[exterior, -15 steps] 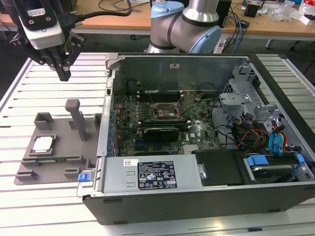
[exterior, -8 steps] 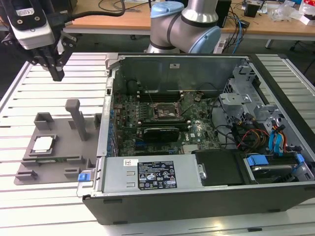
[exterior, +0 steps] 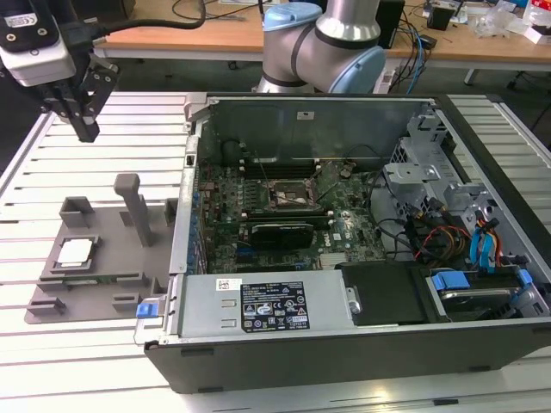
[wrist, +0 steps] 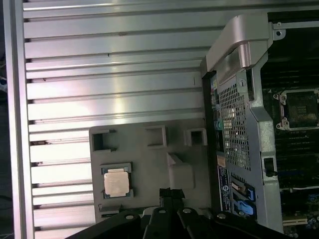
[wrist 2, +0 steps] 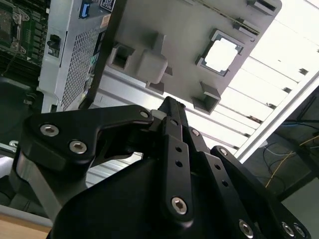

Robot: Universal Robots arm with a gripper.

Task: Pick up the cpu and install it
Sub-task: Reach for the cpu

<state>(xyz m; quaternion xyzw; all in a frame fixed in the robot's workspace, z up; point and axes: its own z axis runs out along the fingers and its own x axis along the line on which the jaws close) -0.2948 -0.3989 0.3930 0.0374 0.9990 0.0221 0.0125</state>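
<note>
Cpu [exterior: 75,251] lies flat in grey fixture [exterior: 108,258] on counter [exterior: 52,361]. It is probably light, stiff and fragile, so grip opposite edges. Gripper [exterior: 86,131] hovers well apart, fingers [wrist 2: 172,129] pressed together, empty.

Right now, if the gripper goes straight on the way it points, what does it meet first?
The gripper would probably meet the grey fixture plate beside its post, not the cpu; depth is unclear, so maybe the slatted table.

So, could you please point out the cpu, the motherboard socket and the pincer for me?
cpu [exterior: 76,251], exterior view, middle of its silver top.
motherboard socket [exterior: 294,196], exterior view, middle of its square opening.
pincer [exterior: 87,131], exterior view, midway between its fingertips.
</note>
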